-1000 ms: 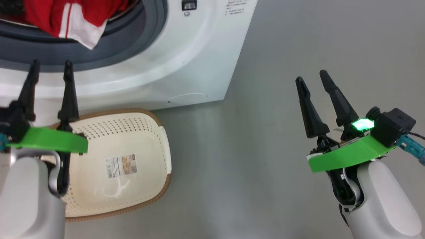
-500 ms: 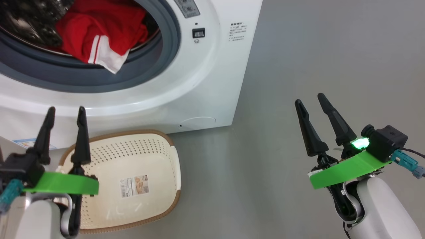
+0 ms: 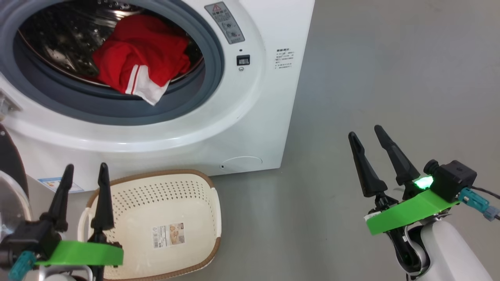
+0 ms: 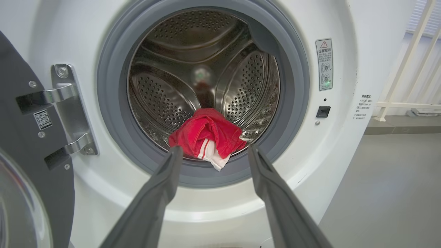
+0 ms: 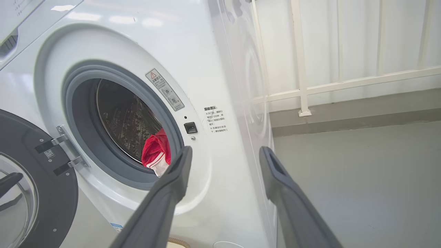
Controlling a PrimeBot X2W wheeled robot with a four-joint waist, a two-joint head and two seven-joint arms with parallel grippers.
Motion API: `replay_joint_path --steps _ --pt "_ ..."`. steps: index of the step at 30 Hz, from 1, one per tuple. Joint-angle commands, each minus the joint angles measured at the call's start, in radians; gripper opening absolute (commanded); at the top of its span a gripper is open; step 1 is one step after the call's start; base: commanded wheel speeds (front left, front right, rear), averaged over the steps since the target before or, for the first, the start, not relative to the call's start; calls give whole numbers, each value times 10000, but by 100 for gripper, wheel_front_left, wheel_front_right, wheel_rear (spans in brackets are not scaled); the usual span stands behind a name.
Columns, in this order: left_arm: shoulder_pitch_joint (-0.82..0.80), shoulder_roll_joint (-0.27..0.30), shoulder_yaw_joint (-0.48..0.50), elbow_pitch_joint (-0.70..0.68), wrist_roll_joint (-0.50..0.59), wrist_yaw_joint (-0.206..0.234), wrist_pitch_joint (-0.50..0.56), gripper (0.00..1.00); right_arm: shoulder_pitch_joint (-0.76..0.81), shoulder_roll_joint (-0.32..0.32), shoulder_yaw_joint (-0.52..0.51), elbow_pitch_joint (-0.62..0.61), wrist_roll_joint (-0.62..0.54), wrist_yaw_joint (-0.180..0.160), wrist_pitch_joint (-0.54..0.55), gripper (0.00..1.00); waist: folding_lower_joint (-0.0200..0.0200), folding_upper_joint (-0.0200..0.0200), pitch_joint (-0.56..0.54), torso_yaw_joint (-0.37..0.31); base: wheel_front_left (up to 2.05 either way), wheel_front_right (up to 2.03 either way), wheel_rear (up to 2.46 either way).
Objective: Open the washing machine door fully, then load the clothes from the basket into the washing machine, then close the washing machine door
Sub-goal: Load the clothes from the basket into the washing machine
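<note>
Head view: red fabric clothes (image 3: pixel 140 62), one white-striped, heaped at front lip of steel drum (image 3: pixel 58 47) inside big white front-loading washing machine (image 3: pixel 254 117). Cream perforated plastic basket (image 3: pixel 156 199) on grey floor (image 3: pixel 351 78) at machine's foot; bottom sticker (image 3: pixel 168 235) unreadable. Wrist views add steel hinges (image 4: pixel 65 93), QR tag (image 4: pixel 42 119) on round black-rimmed glass door (image 4: pixel 20 165), swung wide, cut off. Left gripper (image 3: pixel 86 166), right gripper (image 3: pixel 365 131): fingers spread wide, nothing held. Warning label (image 4: pixel 324 64): red triangle, text too small.
</note>
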Motion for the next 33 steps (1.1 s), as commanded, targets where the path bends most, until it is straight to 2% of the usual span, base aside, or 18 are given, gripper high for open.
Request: replay_joint_path --steps 1,14,33 --pt "29 146 382 -328 -100 103 -51 100 213 -64 176 -211 118 16 -46 100 0 0 -116 39 0 0 0" --pt "1040 -212 585 -847 -210 351 -51 100 583 -201 113 -200 127 16 -46 100 0 0 -463 177 0 0 0" --pt "1159 -258 651 -864 -189 189 -51 100 707 -235 266 -73 121 16 -46 100 0 0 -593 139 0 0 0"
